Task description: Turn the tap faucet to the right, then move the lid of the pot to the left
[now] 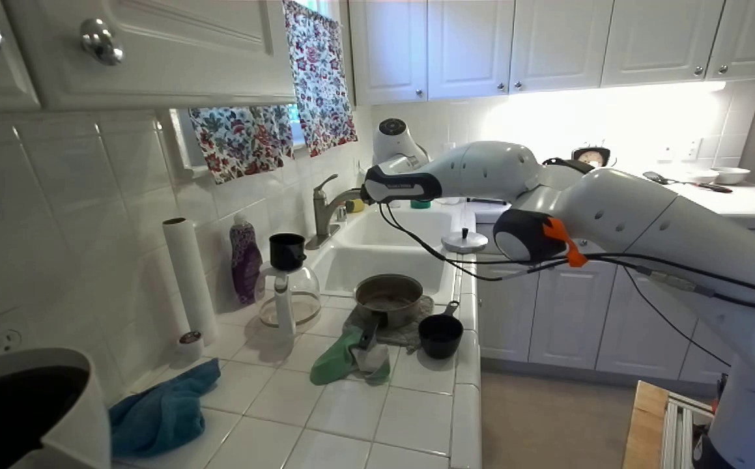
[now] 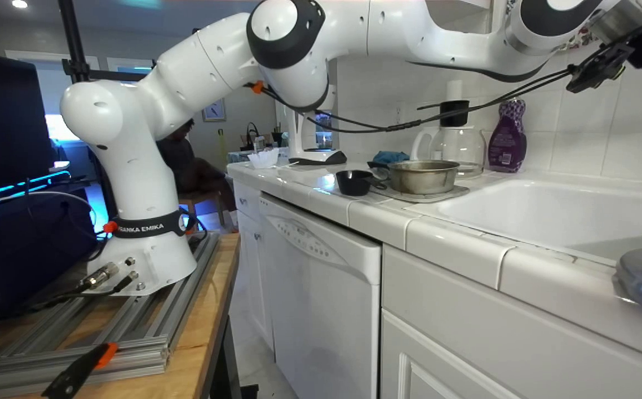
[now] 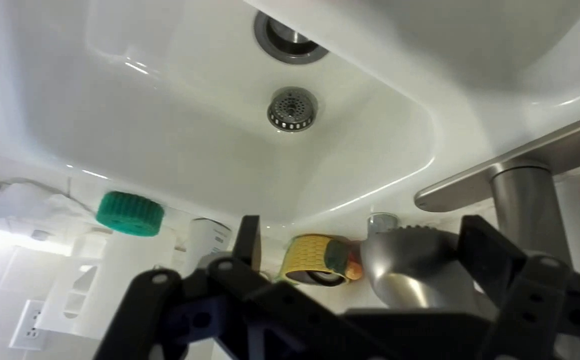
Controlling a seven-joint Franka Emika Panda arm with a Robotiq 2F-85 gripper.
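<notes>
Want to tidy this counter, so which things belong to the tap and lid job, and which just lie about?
Job: tap faucet, lid, claw, possibly the pot.
Lying about: blue cloth, purple bottle, glass carafe, small black pan.

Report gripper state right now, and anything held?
Gripper: open, jaws wide apart, not clamped on anything; the tap faucet shows partly between them in the wrist view, but whether they touch can't be told.
</notes>
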